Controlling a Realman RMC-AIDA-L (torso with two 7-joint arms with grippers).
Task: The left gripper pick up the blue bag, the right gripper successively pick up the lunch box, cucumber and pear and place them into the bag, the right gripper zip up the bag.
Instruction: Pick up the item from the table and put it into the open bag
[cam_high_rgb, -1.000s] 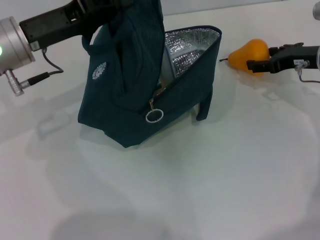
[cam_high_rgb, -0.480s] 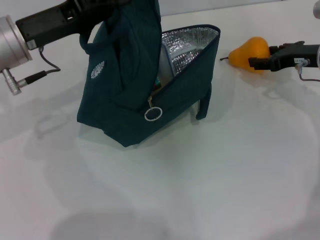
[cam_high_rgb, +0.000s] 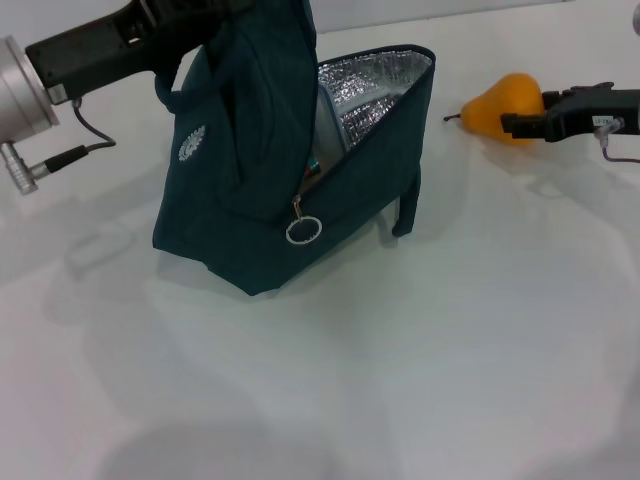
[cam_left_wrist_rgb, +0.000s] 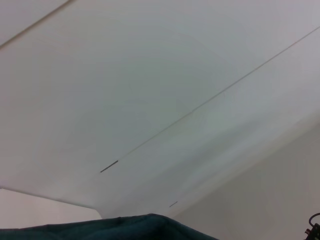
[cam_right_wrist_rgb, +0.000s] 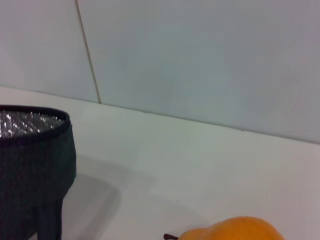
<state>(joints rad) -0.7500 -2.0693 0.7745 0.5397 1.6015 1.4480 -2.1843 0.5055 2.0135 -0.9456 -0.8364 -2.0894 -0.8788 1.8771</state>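
Head view: at upper left your left end effector (cam_high_rgb: 215, 8) is clenched on the upper fabric of the dark teal-blue fabric bag (cam_high_rgb: 250, 180), which sags soft, its foil-lined mouth gaping toward upper right. At right, the right end effector (cam_high_rgb: 510, 124) sits against the orange-yellow pear (cam_high_rgb: 503, 105) on the white tabletop (cam_high_rgb: 450, 350); whether it has clenched, you cannot tell. The pear lies on its side, long axis across the frame, stem toward the bag. Judge it firm, smooth and apt to roll: grip across its broad belly.

Left wrist view: only a teal fabric edge along the bottom.

Right wrist view: the pear's top shows bottom right, the bag's rim at left.
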